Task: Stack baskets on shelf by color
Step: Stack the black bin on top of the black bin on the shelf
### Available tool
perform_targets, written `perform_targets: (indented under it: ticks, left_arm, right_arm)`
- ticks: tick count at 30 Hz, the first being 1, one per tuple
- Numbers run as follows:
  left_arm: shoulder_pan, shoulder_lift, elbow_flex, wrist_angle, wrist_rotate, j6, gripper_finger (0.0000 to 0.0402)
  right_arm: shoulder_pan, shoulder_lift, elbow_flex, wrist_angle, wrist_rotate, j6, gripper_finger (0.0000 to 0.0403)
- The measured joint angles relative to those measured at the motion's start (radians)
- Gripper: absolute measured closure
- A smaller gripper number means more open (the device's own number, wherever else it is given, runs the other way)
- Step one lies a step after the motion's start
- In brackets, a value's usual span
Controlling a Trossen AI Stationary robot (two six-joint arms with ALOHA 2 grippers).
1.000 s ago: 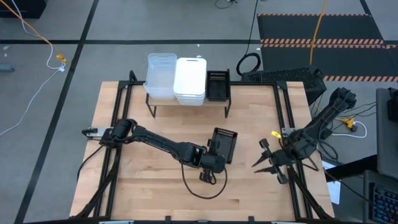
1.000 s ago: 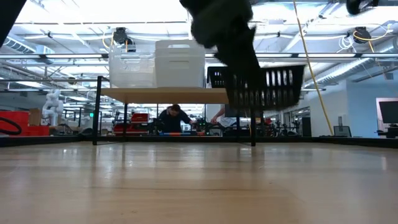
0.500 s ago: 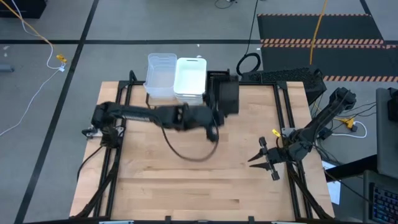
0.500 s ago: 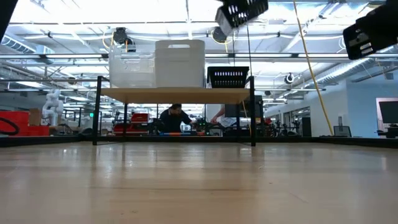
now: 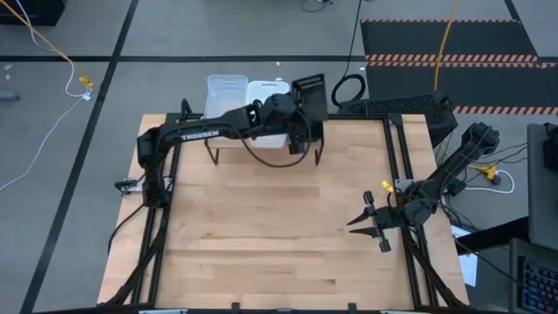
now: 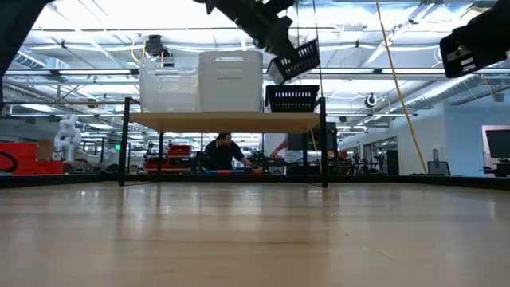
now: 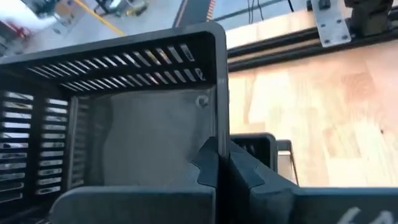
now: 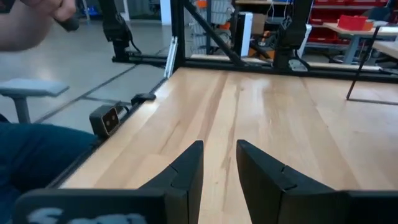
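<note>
Above the shelf's [image 6: 223,120] right end, my left gripper [image 7: 216,163] pinches the wall of a black basket [image 6: 293,60], tilted, just over the black one [image 6: 292,99] already seated beside the white stack [image 6: 230,80] and clear stack [image 6: 169,88]. Step: final placement, I judge. Next: level it, align, lower to nest. Right gripper [image 5: 370,222] waits near the table's right edge, fingers narrowly apart, empty.

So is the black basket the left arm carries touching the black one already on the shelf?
Apart. In the low view the carried black basket hangs tilted, with ceiling showing between it and the black basket on the shelf.
</note>
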Motion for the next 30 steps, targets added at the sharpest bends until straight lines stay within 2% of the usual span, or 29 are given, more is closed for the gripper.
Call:
perform_targets:
  ticks: [11,19,23,30]
  left_arm:
    - [-0.042,0.01,0.002,-0.134,-0.006,0.003,0.0393]
    - [-0.041,0.012,0.002,-0.126,-0.028,0.002,0.0388]
    - [-0.042,0.012,0.002,-0.126,-0.076,0.008,0.0356]
    - [-0.057,0.012,0.002,-0.124,-0.152,0.022,0.0269]
  right_arm:
    - [0.0,0.001,0.0,-0.044,0.0,0.001,0.0314]
    - [0.0,0.001,0.0,-0.046,-0.001,0.008,0.0314]
    - [0.0,0.001,0.0,-0.045,-0.001,0.009,0.0314]
    - [0.0,0.001,0.0,-0.046,-0.001,0.012,0.0314]
